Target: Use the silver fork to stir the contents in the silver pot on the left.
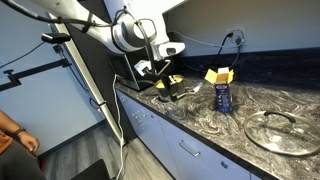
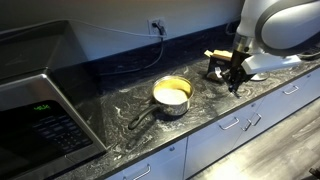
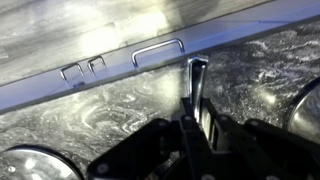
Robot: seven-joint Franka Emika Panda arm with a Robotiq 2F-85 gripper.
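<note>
My gripper (image 3: 196,122) is shut on the silver fork (image 3: 195,80), which sticks out past the fingertips over the marbled counter. In an exterior view the gripper (image 1: 163,86) hangs low over the counter's left end, right next to the small silver pot (image 1: 175,86) with a yellowish patch at its rim. I cannot tell whether the fork touches the pot. In an exterior view the gripper (image 2: 232,80) covers the pot. A round shiny rim (image 3: 303,108) shows at the right edge of the wrist view and another round rim (image 3: 25,162) at the bottom left.
A blue box (image 1: 223,98) with open yellow flaps stands right of the gripper. A wide clear glass lid (image 1: 272,130) with a knob lies further right. A long-handled pan (image 2: 172,94) with a yellowish inside sits mid-counter. A microwave (image 2: 40,120) stands at the far end. Cabinet handles (image 3: 158,50) line the counter front.
</note>
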